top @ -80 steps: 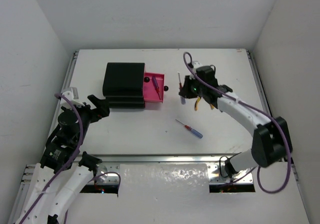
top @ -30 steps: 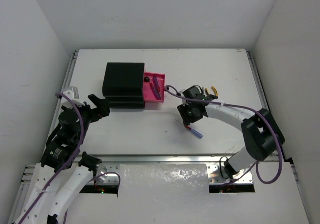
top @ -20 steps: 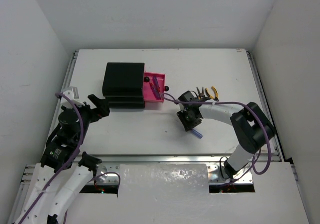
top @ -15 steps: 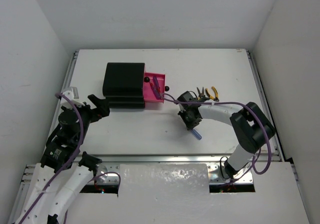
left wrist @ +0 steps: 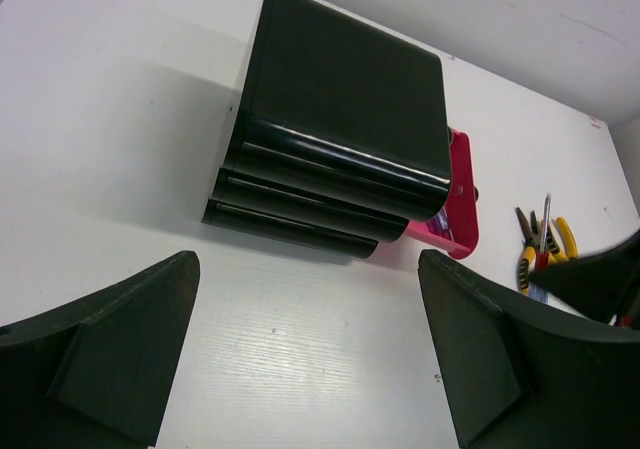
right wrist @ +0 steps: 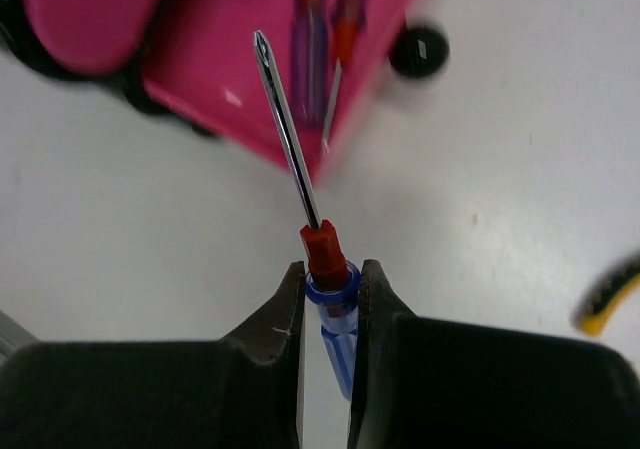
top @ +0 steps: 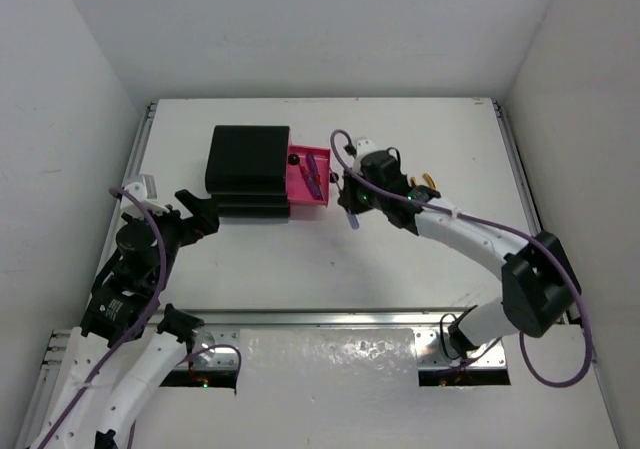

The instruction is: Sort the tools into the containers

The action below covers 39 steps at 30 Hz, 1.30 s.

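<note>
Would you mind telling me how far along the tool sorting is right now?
Done: the open drawer already holds two screwdriver-like tools. In hand: the right gripper clamps a blue-handled screwdriver, tip toward that drawer. Left: the pliers lie on the table, and the other drawers are shut. The left gripper is open and empty.

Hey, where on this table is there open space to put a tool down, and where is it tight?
Bare table lies in the near middle, between the black chest and the near edge, and along the far edge behind it. It is crowded between the open pink drawer and the pliers, where the right arm's fingers clamp the blue-handled screwdriver.
</note>
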Each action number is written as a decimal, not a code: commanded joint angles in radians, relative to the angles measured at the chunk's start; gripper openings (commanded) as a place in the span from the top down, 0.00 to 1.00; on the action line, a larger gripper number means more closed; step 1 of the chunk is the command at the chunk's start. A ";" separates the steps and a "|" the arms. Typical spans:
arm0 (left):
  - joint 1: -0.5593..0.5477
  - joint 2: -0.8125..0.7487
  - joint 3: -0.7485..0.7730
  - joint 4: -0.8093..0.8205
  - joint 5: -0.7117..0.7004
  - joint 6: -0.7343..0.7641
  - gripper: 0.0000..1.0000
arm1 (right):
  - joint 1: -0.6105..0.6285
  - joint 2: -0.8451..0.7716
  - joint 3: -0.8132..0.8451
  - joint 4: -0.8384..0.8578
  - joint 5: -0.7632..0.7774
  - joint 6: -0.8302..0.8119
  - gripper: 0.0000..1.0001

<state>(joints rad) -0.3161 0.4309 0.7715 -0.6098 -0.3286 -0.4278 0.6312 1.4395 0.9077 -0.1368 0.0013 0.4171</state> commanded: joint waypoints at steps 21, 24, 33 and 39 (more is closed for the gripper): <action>-0.011 0.002 0.002 0.047 0.014 0.006 0.11 | -0.033 0.535 0.704 -0.027 0.002 0.088 0.81; -0.012 0.002 0.002 0.048 0.013 0.004 0.11 | -0.033 0.524 0.711 -0.044 -0.032 0.080 0.66; -0.011 -0.001 0.002 0.045 0.010 0.006 0.11 | -0.033 0.420 0.679 -0.101 -0.043 0.063 0.53; -0.011 -0.006 0.002 0.044 0.005 0.003 0.11 | -0.099 0.283 0.453 -0.107 0.078 0.178 0.62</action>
<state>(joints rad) -0.3161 0.4316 0.7715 -0.6098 -0.3241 -0.4274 0.5835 1.7847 1.4376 -0.2420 -0.0044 0.5129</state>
